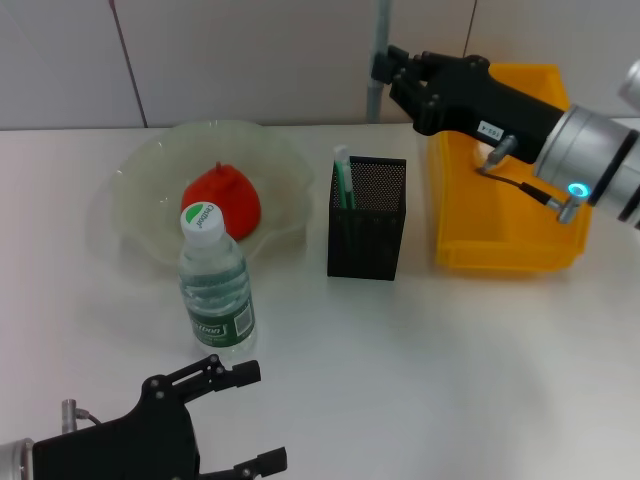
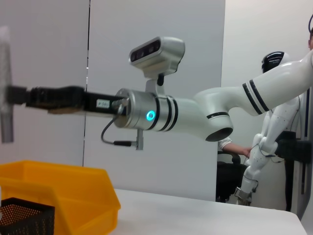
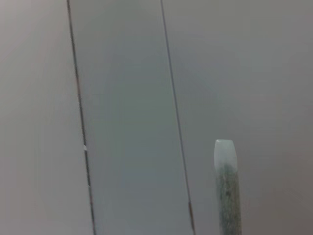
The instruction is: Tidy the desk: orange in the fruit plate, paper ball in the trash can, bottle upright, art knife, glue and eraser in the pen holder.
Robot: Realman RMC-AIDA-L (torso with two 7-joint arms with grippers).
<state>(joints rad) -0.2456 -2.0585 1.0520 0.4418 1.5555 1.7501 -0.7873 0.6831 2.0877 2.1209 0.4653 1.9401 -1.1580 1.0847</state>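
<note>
Your right gripper (image 1: pixel 385 72) hangs in the air above the far side of the surface (image 1: pixel 450 380), between the pen holder (image 1: pixel 366 235) and the trash can (image 1: pixel 500 250) but farther back than both. Its jaws are pinching a slim grey stick (image 1: pixel 380 30), held upright. It is either the art knife or the glue, and you cannot tell which from here.

The step in hand looks like the delivery of that stick to the pen holder. The holder stands near the middle of the surface, with 1 green-and-white stick (image 1: pixel 344 180) leaning in its left corner.

The other jobs look done:
- The orange (image 1: pixel 222 198) lies in the fruit plate (image 1: pixel 140 200), toward the far left.
- The bottle (image 1: pixel 215 290) stands upright just in front of the plate.
- The paper ball is partly in sight in the trash can, and the eraser is not in sight.

Your left gripper (image 1: pixel 250 418) waits at the near left edge with its jaws spread and nothing in them.

For the next move, bring the right gripper toward you and a little left until the stick's lower end is over the holder's open top. Avoid the stick that is in there, keep yours vertical and lower it inside the mesh before you release. The opening is narrow, so a tilted stick could catch the rim or tip the holder.
</note>
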